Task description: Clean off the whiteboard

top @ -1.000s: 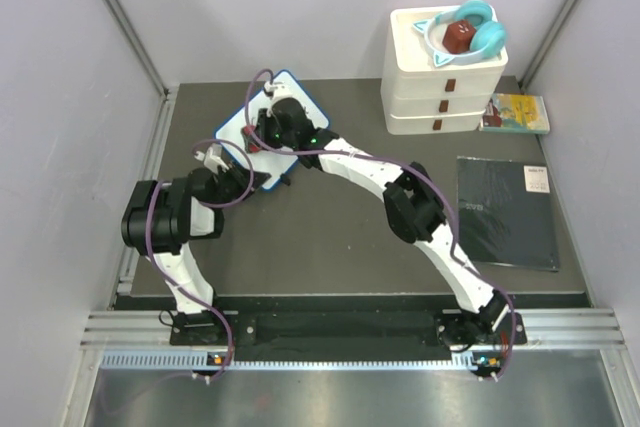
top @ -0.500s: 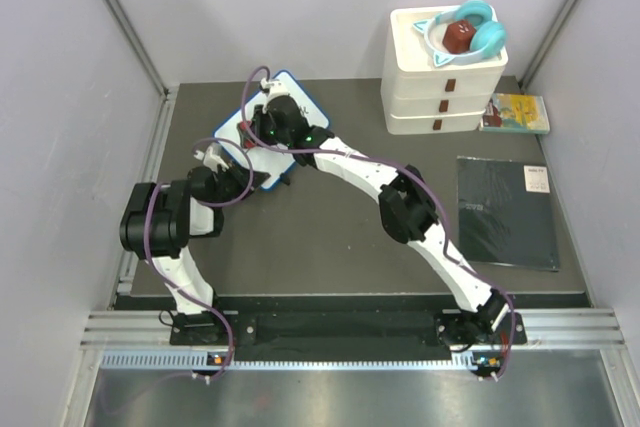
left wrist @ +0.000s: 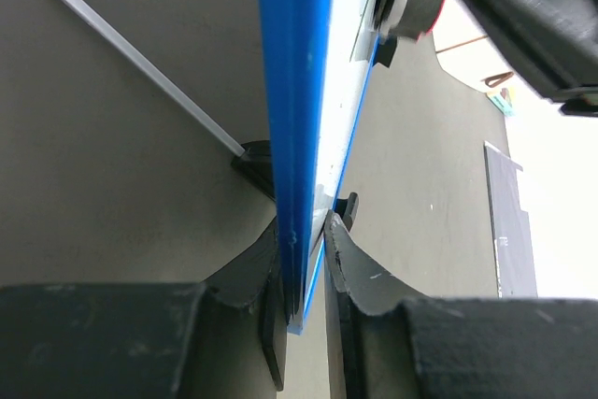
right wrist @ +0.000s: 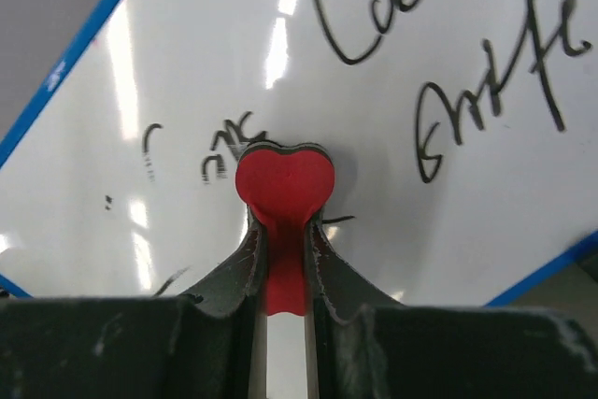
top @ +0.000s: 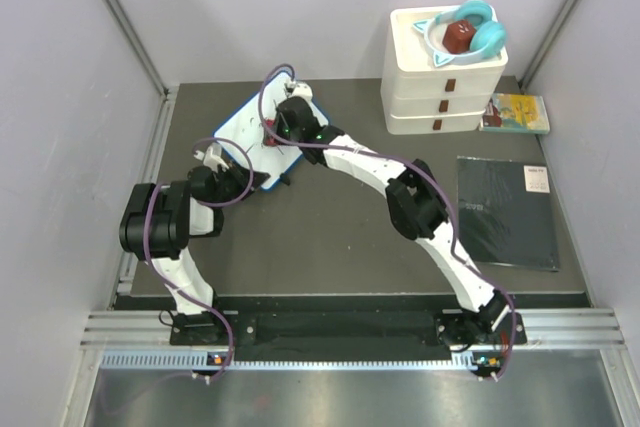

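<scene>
The left tool (left wrist: 304, 231) is clamped shut while the right arm (top: 368, 169) reaches far forward-left, right tool (right wrist: 283, 223) pinched closed.

the whiteboard (right wrist: 374, 231) looks glossy and smooth (its blue frame like plastic), the red heart eraser (right wrist: 283, 184) matt.

The right gripper (right wrist: 283, 235) pinches a red heart-shaped eraser (right wrist: 283, 186) against the whiteboard (right wrist: 196, 35).

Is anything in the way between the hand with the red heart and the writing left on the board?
Nothing visible. The right hand holds its red heart eraser against the whiteboard; only bare board separates it from the black writing. The left hand grips the blue edge, off to one side.
</scene>
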